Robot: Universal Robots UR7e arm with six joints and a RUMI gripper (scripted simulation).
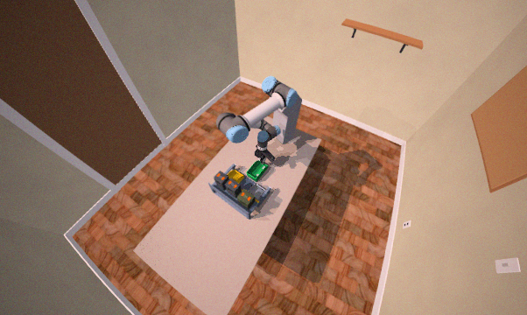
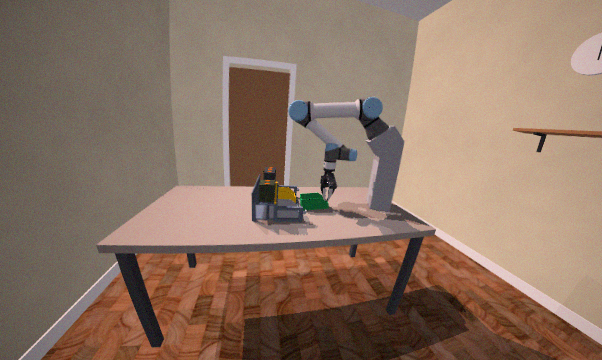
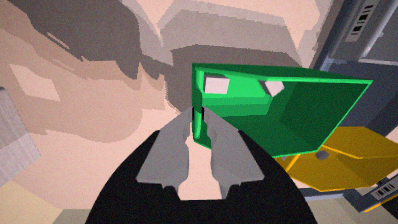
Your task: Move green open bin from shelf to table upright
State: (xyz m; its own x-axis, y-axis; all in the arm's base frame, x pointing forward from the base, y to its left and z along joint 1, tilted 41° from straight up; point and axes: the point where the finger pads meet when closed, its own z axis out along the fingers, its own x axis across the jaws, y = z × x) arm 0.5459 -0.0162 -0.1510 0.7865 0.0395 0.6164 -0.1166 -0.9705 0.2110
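Green open plastic bin [image 1: 257,171] [image 2: 314,202] [image 3: 300,112] hangs beside the grey shelf [image 1: 230,200] [image 2: 288,215] [image 3: 345,42], toward the arm's end edge of the pale tabletop [image 1: 193,245] [image 2: 206,230]; the black two-jaw gripper [image 1: 265,161] [image 2: 328,198] [image 3: 197,107] pinches its wall, probably light and stiff, better held mid-rim, kept level

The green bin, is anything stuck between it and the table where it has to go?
Nothing I can see. The tool pinches one wall of the green bin, out beside the shelf. Below the bin I see just tabletop and shadow, though the bin hides some.
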